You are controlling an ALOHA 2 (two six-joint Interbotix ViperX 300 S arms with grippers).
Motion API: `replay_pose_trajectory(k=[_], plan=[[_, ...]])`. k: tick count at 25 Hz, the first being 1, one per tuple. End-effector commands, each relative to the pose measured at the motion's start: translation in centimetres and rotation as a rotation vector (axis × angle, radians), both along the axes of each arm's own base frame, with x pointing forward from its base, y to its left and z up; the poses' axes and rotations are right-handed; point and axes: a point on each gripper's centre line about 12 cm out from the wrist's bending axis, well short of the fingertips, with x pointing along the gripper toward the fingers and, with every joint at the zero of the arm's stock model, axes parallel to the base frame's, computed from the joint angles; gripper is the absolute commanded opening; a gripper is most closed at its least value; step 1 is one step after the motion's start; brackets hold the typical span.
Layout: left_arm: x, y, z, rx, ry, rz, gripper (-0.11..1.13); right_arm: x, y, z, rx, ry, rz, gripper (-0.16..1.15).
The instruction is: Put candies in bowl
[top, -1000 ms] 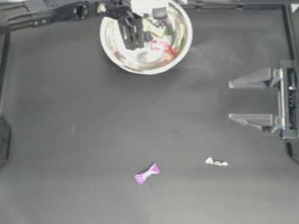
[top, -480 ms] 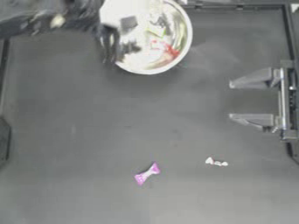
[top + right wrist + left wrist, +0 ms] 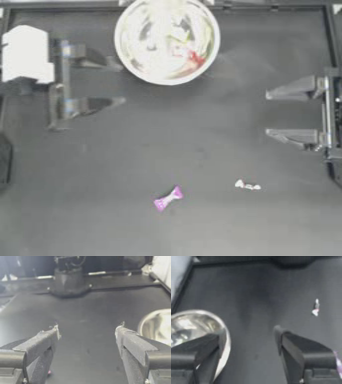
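Observation:
The shiny silver bowl (image 3: pixel 167 42) stands at the back middle of the table, with a red candy (image 3: pixel 192 58) and a yellow-green one (image 3: pixel 178 35) among the reflections inside. A purple candy (image 3: pixel 167 198) and a white candy (image 3: pixel 248 186) lie on the table near the front. My left gripper (image 3: pixel 119 82) hangs open and empty just left of the bowl. In the left wrist view the bowl's rim (image 3: pixel 224 333) is beside one jaw, and the white candy (image 3: pixel 315 308) lies farther off. My right gripper (image 3: pixel 268 113) is parked open at the right side.
A raised dark rim (image 3: pixel 200 6) borders the table. The right wrist view shows the bowl's edge (image 3: pixel 157 326) and the left arm's base (image 3: pixel 68 279) across the table. Bare dark tabletop (image 3: pixel 100 175) spreads between the bowl and the loose candies.
My left gripper has pulled back from over the bowl to the left and toward the table's middle height, empty. The candies on the table have not moved; the right arm has drawn back slightly to the right.

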Motion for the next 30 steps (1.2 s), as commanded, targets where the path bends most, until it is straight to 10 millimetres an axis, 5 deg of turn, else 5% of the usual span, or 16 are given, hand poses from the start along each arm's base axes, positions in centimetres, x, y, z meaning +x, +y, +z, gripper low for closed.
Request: replay_pose_trajectory(k=[1, 14, 22, 30], plan=[[-2.2, -1.6, -0.4, 0.003, -0.086, -0.021, 0.92, 0.2, 0.0, 0.6, -0.005, -0.013, 0.000, 0.97], [-4.5, -4.5, -2.9, -0.015, -0.106, -0.112, 0.92, 0.4, -0.2, 1.0, 0.015, 0.093, -0.013, 0.97], [-5.1, -4.7, -3.9, -0.041, -0.094, -0.108, 0.92, 0.9, 1.4, 1.0, 0.129, 0.483, 0.026, 0.97], [-5.6, -4.7, -3.7, -0.058, -0.112, -0.104, 0.92, 3.3, 3.6, -1.4, 0.240, 0.849, 0.060, 0.97]])
